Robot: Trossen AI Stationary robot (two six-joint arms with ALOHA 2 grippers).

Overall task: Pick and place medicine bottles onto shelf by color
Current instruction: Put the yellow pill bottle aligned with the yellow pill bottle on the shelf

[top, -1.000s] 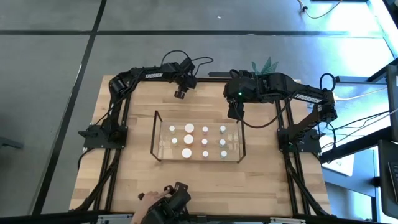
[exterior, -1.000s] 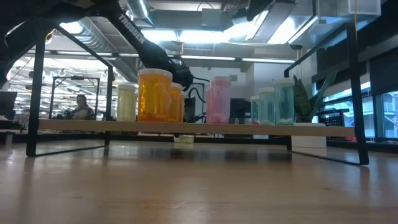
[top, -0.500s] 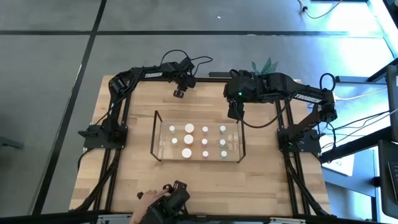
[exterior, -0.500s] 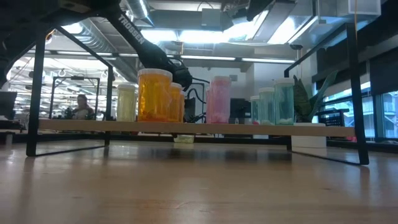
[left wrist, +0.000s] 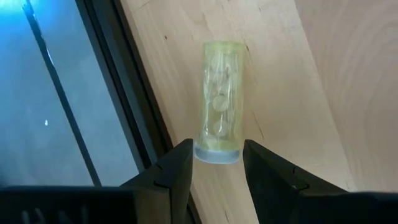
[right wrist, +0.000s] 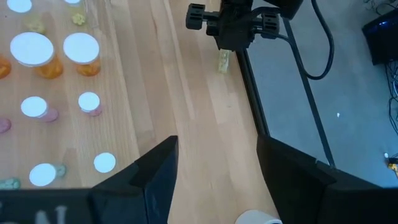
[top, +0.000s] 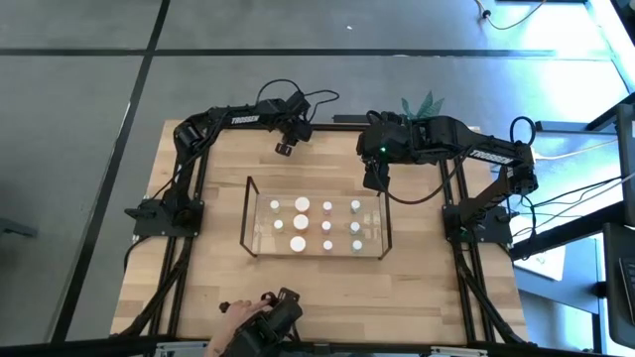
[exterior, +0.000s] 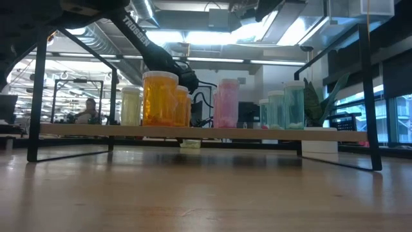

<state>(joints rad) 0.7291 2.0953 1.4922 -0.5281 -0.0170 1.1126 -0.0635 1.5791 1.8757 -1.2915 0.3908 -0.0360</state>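
Observation:
The clear shelf (top: 316, 218) stands mid-table with several white-capped medicine bottles upright on its top: pale yellow (exterior: 131, 106), orange (exterior: 159, 100), pink (exterior: 227, 103) and green (exterior: 286, 108). At the table's far edge, behind the shelf's left part, my left gripper (top: 284, 147) is shut on a yellow-green bottle (left wrist: 219, 109). My right gripper (top: 375, 178) hangs open, with nothing between its fingers (right wrist: 155, 174), high above the shelf's far right corner. My left gripper pinches the yellow-green bottle's cap end (left wrist: 216, 153) between its two fingers, one on each side of the cap. The fingers slant down from above and lie along the bottle. Its body points away and down toward the wood; whether its bottom end touches the table I cannot tell.
A black frame rail (left wrist: 134, 99) runs along the table's far edge, close beside the held bottle. A potted plant (top: 422, 104) stands behind the far edge. A person's hand (top: 238, 312) holds a controller at the near edge. Bare wood lies in front of the shelf.

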